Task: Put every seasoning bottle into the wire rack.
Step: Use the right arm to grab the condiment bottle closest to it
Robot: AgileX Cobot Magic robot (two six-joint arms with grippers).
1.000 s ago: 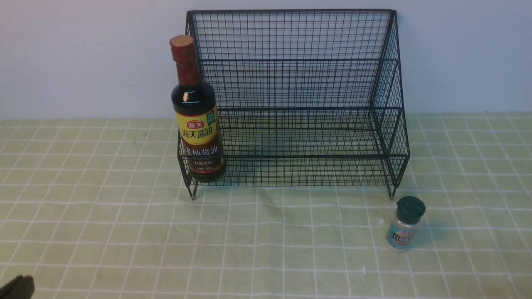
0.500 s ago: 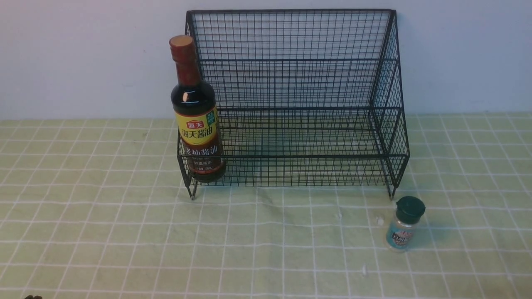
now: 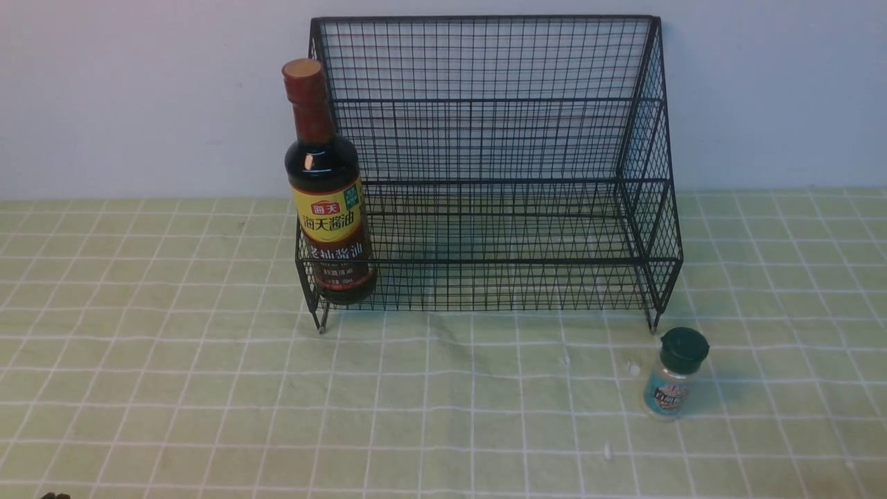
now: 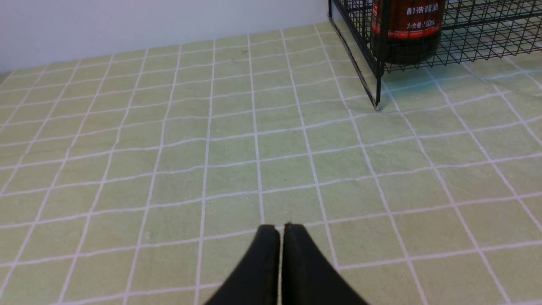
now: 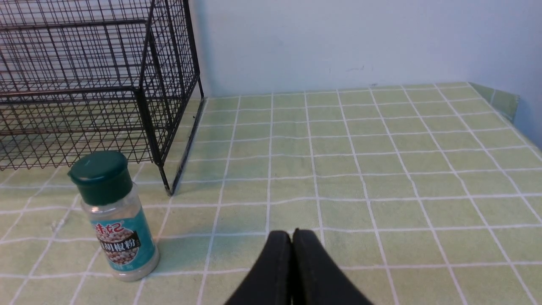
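Note:
The black wire rack (image 3: 499,138) stands against the back wall. A tall dark soy-sauce bottle (image 3: 326,201) with a yellow label stands upright in the rack's lower tier at its left end; its base (image 4: 406,31) shows in the left wrist view. A small clear shaker jar (image 3: 673,374) with a dark green cap stands on the cloth in front of the rack's right foot, also seen as the jar (image 5: 116,220). My left gripper (image 4: 281,228) is shut and empty, low over the cloth at the front left. My right gripper (image 5: 292,234) is shut and empty, to the right of the jar.
A green checked cloth (image 3: 208,388) covers the table up to a pale wall (image 3: 138,104). The cloth's right edge (image 5: 504,101) lies at the far right. A sliver of the left arm (image 3: 54,495) peeks in at the bottom left.
The left gripper has come down a little at the front view's bottom left corner. The bottles and rack have not moved.

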